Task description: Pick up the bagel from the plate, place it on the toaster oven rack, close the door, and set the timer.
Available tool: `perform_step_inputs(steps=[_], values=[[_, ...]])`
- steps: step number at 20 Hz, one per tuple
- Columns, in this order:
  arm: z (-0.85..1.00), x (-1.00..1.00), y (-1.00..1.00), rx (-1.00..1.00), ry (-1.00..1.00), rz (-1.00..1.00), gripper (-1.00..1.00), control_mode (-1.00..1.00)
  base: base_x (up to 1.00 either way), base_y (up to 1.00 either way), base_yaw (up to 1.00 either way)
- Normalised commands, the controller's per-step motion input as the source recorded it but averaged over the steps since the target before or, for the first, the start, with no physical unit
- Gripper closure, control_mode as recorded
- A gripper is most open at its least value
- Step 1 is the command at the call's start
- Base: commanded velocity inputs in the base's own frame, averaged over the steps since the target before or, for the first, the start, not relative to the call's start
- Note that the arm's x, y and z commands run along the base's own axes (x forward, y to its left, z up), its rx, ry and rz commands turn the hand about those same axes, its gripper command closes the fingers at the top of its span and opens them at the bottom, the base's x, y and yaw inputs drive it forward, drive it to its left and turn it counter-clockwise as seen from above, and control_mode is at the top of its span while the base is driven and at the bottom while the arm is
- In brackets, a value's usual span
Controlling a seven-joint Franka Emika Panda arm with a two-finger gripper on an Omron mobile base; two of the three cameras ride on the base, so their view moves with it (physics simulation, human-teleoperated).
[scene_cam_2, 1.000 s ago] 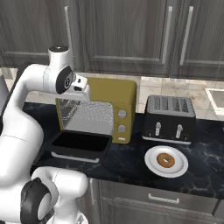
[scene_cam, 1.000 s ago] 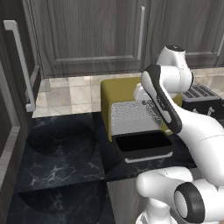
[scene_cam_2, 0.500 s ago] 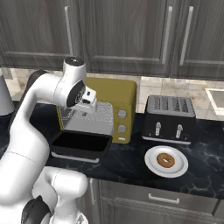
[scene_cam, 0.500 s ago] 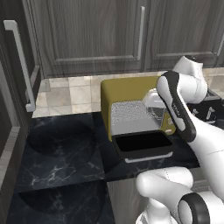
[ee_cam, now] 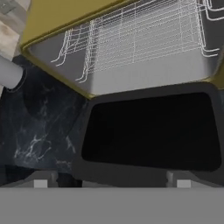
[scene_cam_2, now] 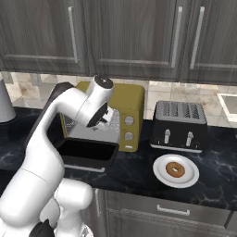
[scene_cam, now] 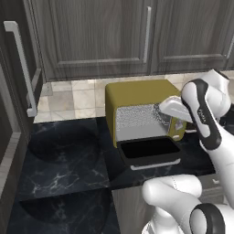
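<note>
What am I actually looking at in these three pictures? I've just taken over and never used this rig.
A white robot arm works at a dark kitchen counter. Two pictures come from cameras on its base, behind it to the left and right; the third looks along its claw. The yellow toaster oven stands with its door folded down open, and the wire rack inside is bare. The bagel lies on the white plate, in front of a black toaster. The claw is near the open oven; I can see nothing held.

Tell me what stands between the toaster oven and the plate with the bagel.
In the right base view, only bare counter lies between the toaster oven and the plate; the black slot toaster stands directly behind the plate.
</note>
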Motion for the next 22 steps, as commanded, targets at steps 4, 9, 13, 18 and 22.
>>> perform_step_inputs(steps=[4, 9, 13, 18, 22], values=[[-0.08, 0.06, -0.01, 0.18, -0.02, 0.00, -1.00, -1.00, 0.00, 0.00, 0.00], [-0.14, 0.08, 0.00, 0.19, -0.05, 0.00, -1.00, -1.00, 0.00, 0.00, 0.00], [-0.22, 0.03, 0.00, 0.16, -0.11, 0.00, -1.00, -1.00, 0.00, 0.00, 0.00], [-0.18, 0.04, 0.00, 0.08, -0.13, 0.00, -1.00, -1.00, 0.00, 0.00, 0.00], [-0.16, 0.16, 0.00, 0.03, -0.10, -0.01, -1.00, -1.00, 0.00, 0.00, 0.00]])
